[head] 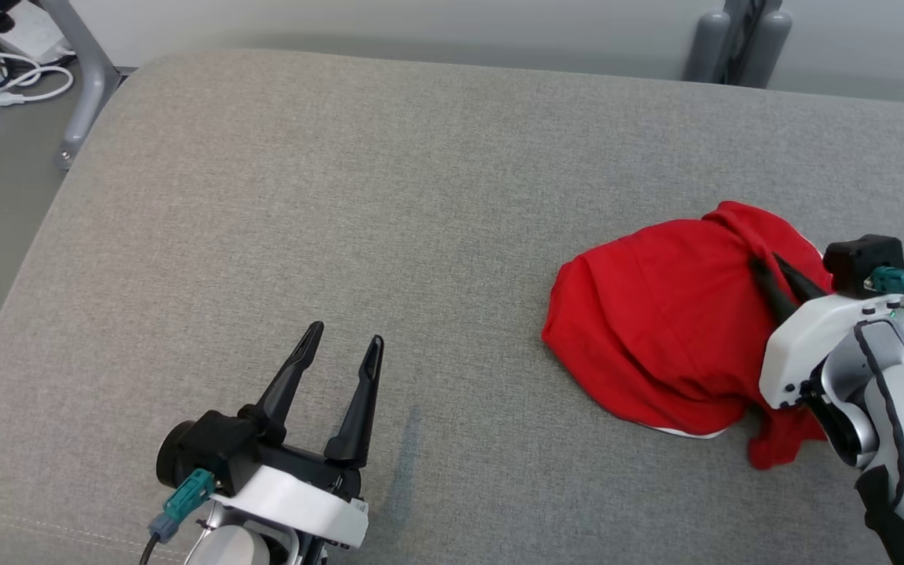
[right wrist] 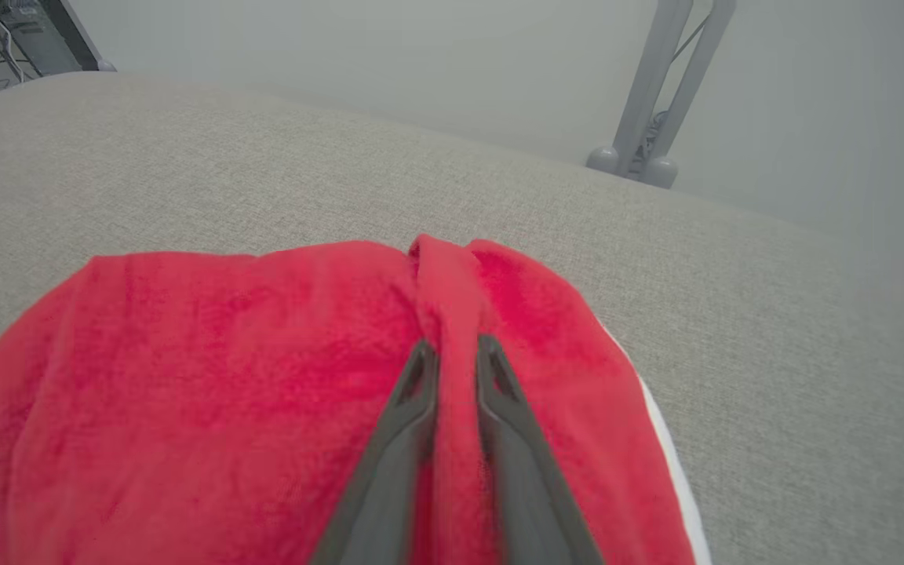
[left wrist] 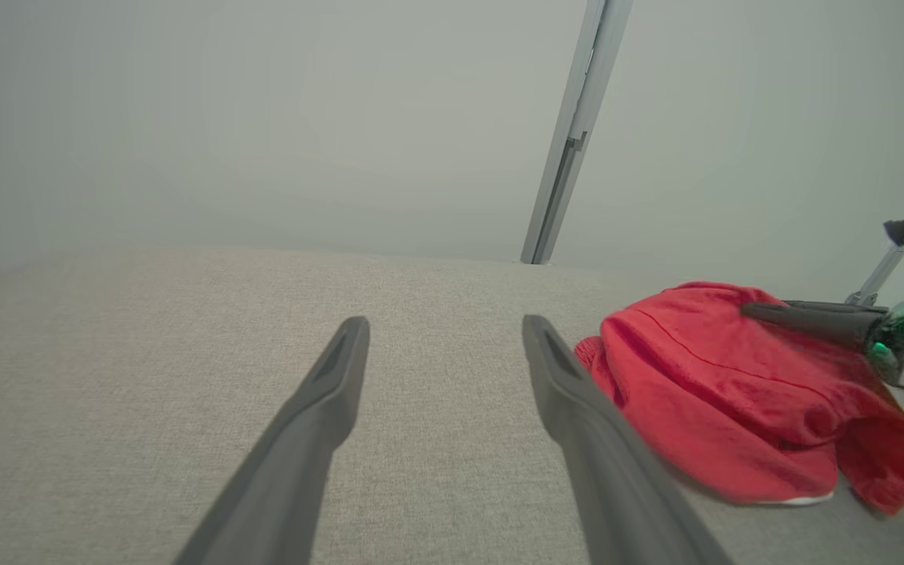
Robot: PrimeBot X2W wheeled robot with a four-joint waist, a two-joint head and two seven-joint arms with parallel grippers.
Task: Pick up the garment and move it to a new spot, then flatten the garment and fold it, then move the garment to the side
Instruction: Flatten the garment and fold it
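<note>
Two grippers work over the grey upholstered surface [head: 342, 196]. At the left, the left gripper [head: 345, 333] hovers with its fingers spread wide, holding nothing. Toward the right edge the red garment [head: 656, 329] lies crumpled in a heap, and the right gripper [head: 766, 263] pinches a ridge of its cloth. By my judgement the first pick-up is only starting; moving, flattening, folding and setting aside are all left.

Head view down onto grey surface [head: 342, 196], wrist views low along it, all sharing red garment [head: 656, 322]
</note>
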